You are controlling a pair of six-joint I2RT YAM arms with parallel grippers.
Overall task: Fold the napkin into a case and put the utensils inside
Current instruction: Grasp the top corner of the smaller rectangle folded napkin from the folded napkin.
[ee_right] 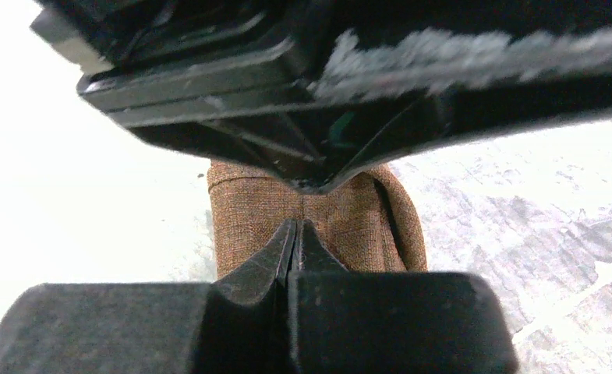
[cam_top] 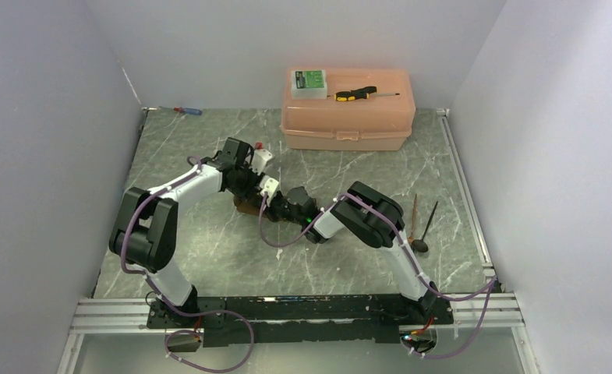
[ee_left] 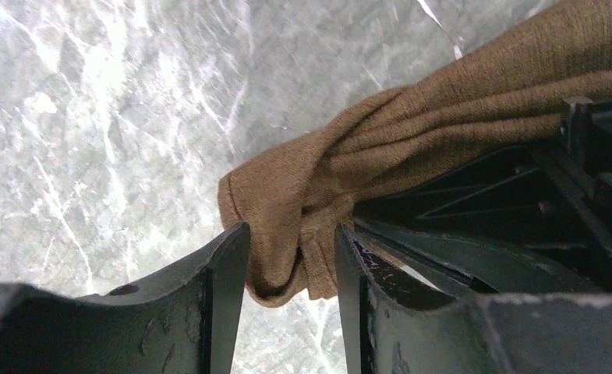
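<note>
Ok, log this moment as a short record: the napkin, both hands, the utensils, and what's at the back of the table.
napkin: brown cloth, bunched and creased, mid-table
left hand: jaws parted, a napkin fold in the gap
right hand: shut, tips at the napkin
utensils: lying off to the right, apart from the napkin
back: pink box, yellow-and-black screwdriver on its lid

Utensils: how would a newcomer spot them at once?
On the grey marble table, look near its right edge, beside the right arm. The utensils lie there: two thin dark handles meeting at a black rounded end, unlike the yellow-handled screwdriver on the pink box.
</note>
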